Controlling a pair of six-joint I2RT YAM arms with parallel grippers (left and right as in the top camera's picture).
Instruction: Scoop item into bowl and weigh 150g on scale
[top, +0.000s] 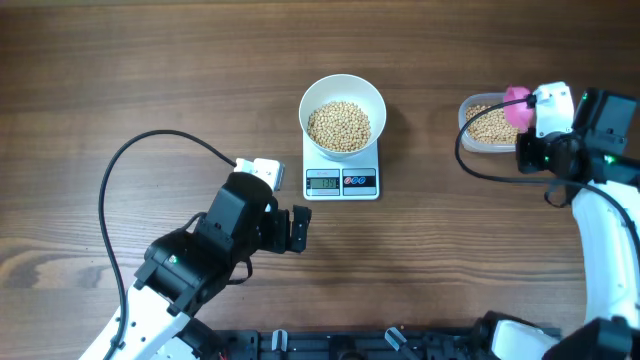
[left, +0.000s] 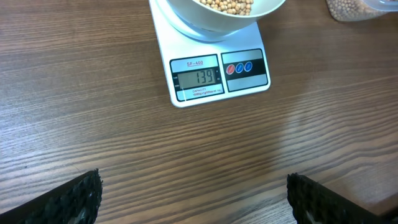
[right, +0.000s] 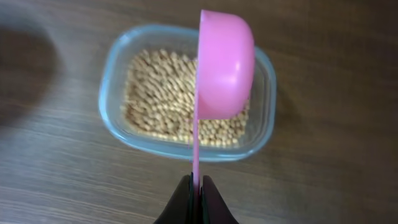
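Observation:
The white bowl (top: 372, 92), filled with tan-yellow beans (top: 339, 125), stands on the white scale (top: 342, 182) at the table's middle. In the left wrist view the scale's display (left: 198, 77) reads 139, with the bowl (left: 205, 25) above it. My left gripper (top: 285, 225) (left: 194, 186) hovers in front of the scale, open and holding nothing. My right gripper (top: 537, 112) (right: 196, 186) is shut on the thin handle of the pink scoop (right: 224, 62) (top: 517, 105). The scoop hangs on its side over more beans (right: 155, 87).
A clear plastic tub (right: 112, 81) (top: 466, 112) at the far right holds the loose beans, and its corner (left: 354, 9) shows in the left wrist view. A black cable (top: 150, 140) loops over the table left of the left arm. Bare wood surrounds the scale.

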